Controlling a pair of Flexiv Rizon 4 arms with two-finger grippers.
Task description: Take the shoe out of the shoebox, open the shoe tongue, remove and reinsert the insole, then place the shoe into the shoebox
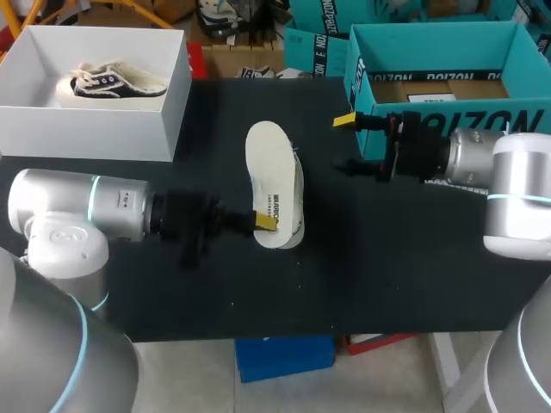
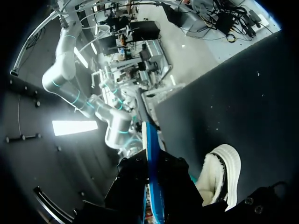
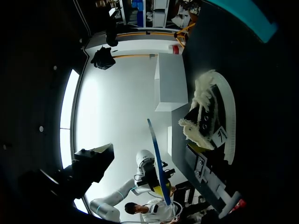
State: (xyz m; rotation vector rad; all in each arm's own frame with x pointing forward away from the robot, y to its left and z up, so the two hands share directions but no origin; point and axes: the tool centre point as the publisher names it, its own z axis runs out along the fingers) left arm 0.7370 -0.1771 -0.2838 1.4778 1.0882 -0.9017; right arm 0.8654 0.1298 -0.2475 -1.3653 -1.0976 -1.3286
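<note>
Our right gripper (image 1: 350,143) hangs with its fingers spread and nothing between them, a little way off from the shoe on its open side. Our left gripper (image 1: 265,222) holds the insole by its heel end, above the shoe. It is clamped there.

The low dark canvas shoe with a white rubber sole and cream fleece lining (image 1: 274,181) stands on its sole near the middle of the black tabletop (image 1: 387,258). It is outside both boxes. In the head view the pale insole is above it and a small printed label shows near the insole's heel end. From the right wrist view we look at the shoe (image 3: 210,116) from the mouth side, where fleece spills out around the collar and a paper tag hangs near the sole. The insole is out of the shoe.

We judge that the shoe is out and the tongue-and-insole work is in hand. The next move would call for the left gripper to come in at the mouth and put the insole back into the shoe.

Behind the right arm stands the open teal cardboard shoebox (image 1: 435,33). At the far left an open white cardboard box (image 1: 86,133) holds a second matching shoe (image 1: 110,82).
</note>
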